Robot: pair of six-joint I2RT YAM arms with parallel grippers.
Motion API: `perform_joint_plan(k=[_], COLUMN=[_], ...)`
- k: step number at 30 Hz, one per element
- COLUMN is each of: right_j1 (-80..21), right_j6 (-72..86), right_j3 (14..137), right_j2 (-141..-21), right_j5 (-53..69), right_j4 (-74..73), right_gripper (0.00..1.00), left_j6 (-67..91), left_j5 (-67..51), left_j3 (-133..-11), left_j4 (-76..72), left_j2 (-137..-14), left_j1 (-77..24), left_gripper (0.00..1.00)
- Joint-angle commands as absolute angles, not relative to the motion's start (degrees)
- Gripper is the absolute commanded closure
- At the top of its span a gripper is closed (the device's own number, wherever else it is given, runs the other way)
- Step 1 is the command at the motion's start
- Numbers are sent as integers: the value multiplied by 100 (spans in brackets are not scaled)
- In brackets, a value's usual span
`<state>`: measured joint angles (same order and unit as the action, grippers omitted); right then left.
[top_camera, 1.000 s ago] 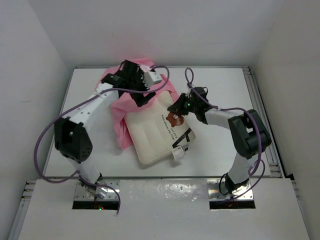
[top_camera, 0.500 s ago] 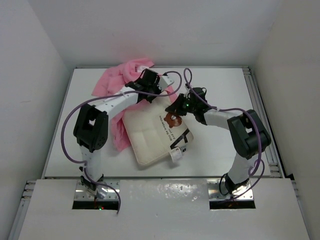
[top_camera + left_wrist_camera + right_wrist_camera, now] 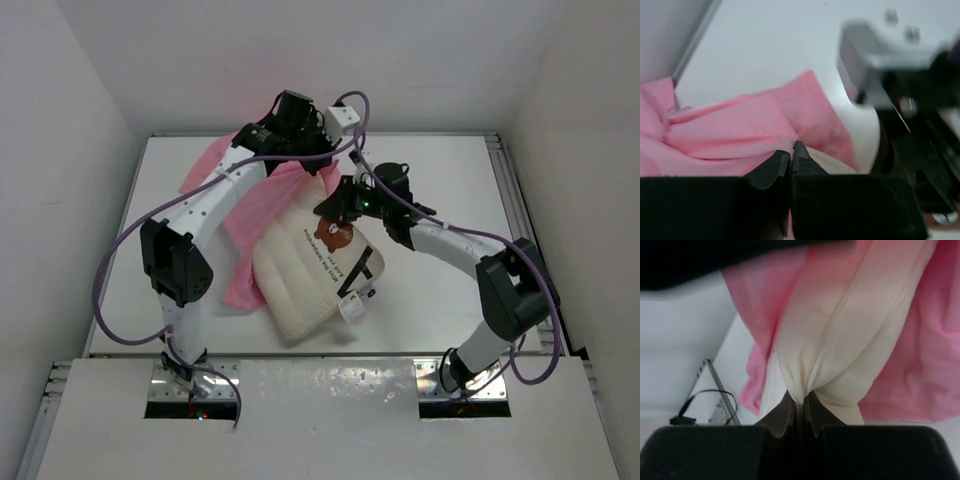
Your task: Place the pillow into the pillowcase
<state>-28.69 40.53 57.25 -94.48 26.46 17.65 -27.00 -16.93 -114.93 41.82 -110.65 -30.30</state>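
Two end effectors clamped, pillow mostly outside the case

Left side of table (image 3: pixel 150 250): the pillowcase (image 3: pixel 250 215) is bunched pink satin, running from the far left corner towards the centre. The left end effector (image 3: pixel 791 152) has its fingers together, clamped on a fold of the pillowcase at the far centre. I cannot tell whether it has one layer or both.

Centre: the pillow (image 3: pixel 305 280) lies bear face up. Its near end is on the table and its far end is lifted against the pink cloth. Most of it looks uncovered, and I cannot tell whether the far edge is inside the mouth.

Right of centre: the right end effector (image 3: pixel 801 402) is closed tight on the pillow's cream edge seam, with pink on both sides of it in the wrist view.

Risks, as I judge them:
- The satin is slick and the pinch is thin, so a pull could slide the fold out of the left fingers.
- If both layers are caught, the mouth stays shut and the pillow only pushes the cloth along.
- The right grip is only on the seam, so the plump pillow could tear loose if it drags on the table.
- The two wrists are close together at the far centre, so a knock or a cable snag is possible.

Count: one pillow, one pillowcase, two end effectors, one table
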Motion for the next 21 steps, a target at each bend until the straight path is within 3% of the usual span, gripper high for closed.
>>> perform_joint_plan(k=[1,7,13,14,15,16,17,18,20,21], right_j1=[-2558,-2163,-2241,-2267,-2302,-2303,-2294,-2277,-2276,-2259], right_j6=[4456,6157,6881,6873,6743,6550,6304,6006,4908,4469], right_j3=[5714,5116,4974,5166,5325,5500,5885,6089,6606,6722], right_j2=[-8965,-9131,-9746,-9817,-9922,-9966,-9975,-9976,-9827,-9765], right_j5=[3006,1830,880,853,983,1167,1317,1440,1547,1521], right_j4=[3680,5481,5442,5214,4403,3925,3459,2358,1174,203], right_gripper=[100,100,100,100,96,84,52,39,25,2], left_j6=[-3015,-3454,-3682,-3683,-3630,-3430,-3341,-3227,-3042,-2980], left_j5=[-2303,-2469,-2278,-2137,-1857,-1741,-1688,-1679,-1810,-1906], left_j3=[-11575,-10855,-9951,-9810,-9582,-9502,-9466,-9483,-9483,-9466], left_j4=[5123,5458,5256,5160,4968,4879,4843,4843,4852,4843], left_j2=[-10731,-10240,-9976,-9958,-9949,-9897,-9844,-9800,-9546,-9449], left_j1=[-3428,-3402,-3401,-3419,-3410,-3367,-3210,-3104,-2700,-2542], left_gripper=[100,100,100,97,84,49,38,31,1,0])
